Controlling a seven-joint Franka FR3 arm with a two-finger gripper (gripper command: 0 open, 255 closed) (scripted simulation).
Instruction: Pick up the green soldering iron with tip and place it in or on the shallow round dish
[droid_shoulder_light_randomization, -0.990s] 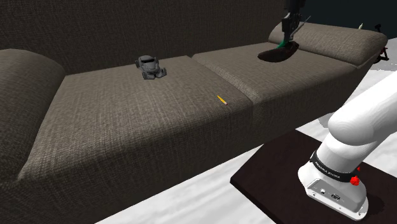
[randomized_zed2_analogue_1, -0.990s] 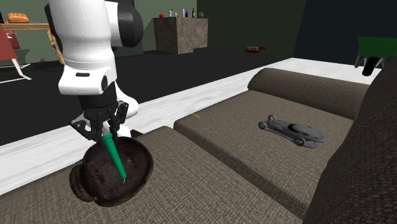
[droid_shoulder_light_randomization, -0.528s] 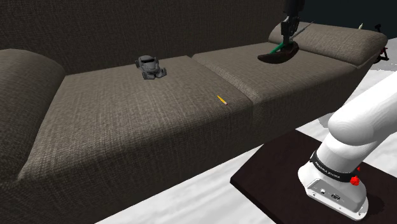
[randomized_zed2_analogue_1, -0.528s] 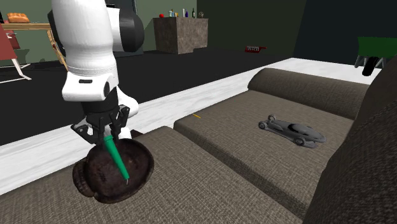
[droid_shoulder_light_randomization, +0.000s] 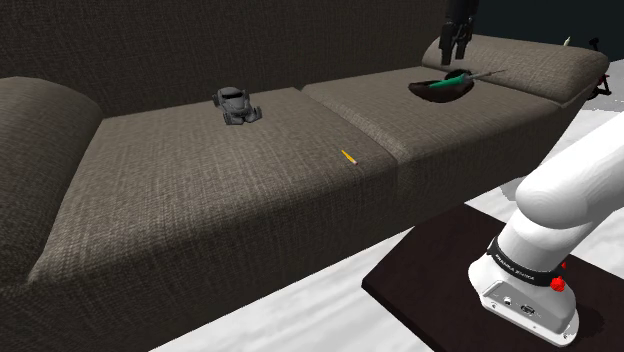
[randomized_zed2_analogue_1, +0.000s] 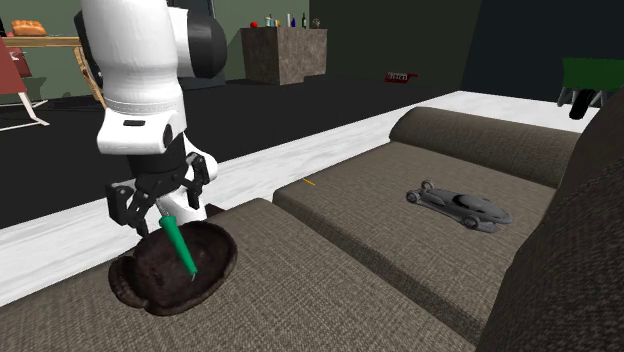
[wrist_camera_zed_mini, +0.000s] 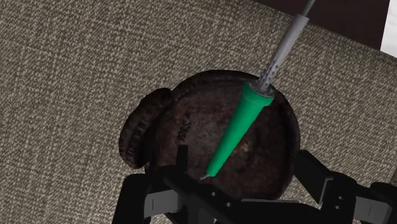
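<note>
The black two-finger gripper (randomized_zed2_analogue_1: 160, 208) hung open, so the green, grey-tipped soldering iron (wrist_camera_zed_mini: 238, 130) lay free across the dark shallow round dish (wrist_camera_zed_mini: 184, 124).

The white Franka arm (droid_shoulder_light_randomization: 565, 200) is extended far out from its base, and its white wrist (randomized_zed2_analogue_1: 135, 130) is held nearly upright above the dark round shallow dish (randomized_zed2_analogue_1: 140, 290). The all-black two-finger gripper (randomized_zed2_analogue_1: 160, 200) is pointed down just over that dish, with its fingers (wrist_camera_zed_mini: 318, 181) spread wide apart and empty.
</note>
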